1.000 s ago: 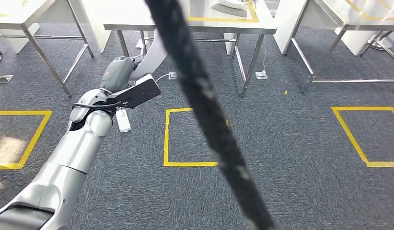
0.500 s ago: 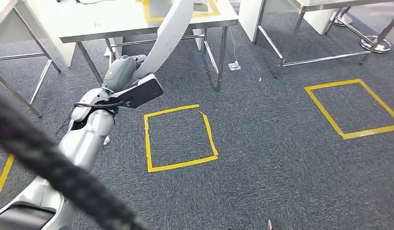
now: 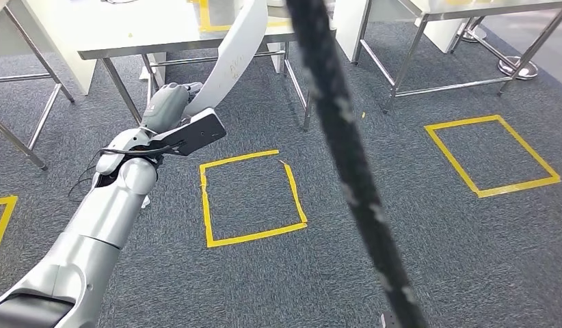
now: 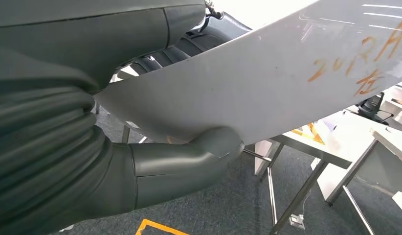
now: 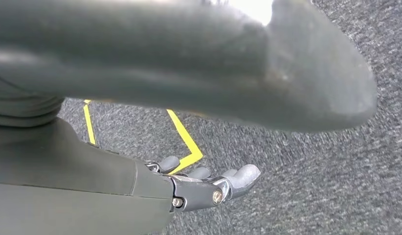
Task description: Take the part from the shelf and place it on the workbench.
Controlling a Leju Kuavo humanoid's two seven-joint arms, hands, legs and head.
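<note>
Silver arm [image 3: 104, 219], grey robot hand [image 3: 167, 104]

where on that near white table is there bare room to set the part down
The white table is bare on its front half, left of the curved white part held by the left hand. Its far edge is busier: yellow tape and objects.

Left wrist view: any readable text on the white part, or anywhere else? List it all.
White part, orange handwriting: starts "2012A", cut off by the frame edge; reading uncertain.
Same part, below it: one orange handwritten character, looks like "左", not certain.
Head view, white part: faint marks, too small to read.
Nothing else legible.
</note>
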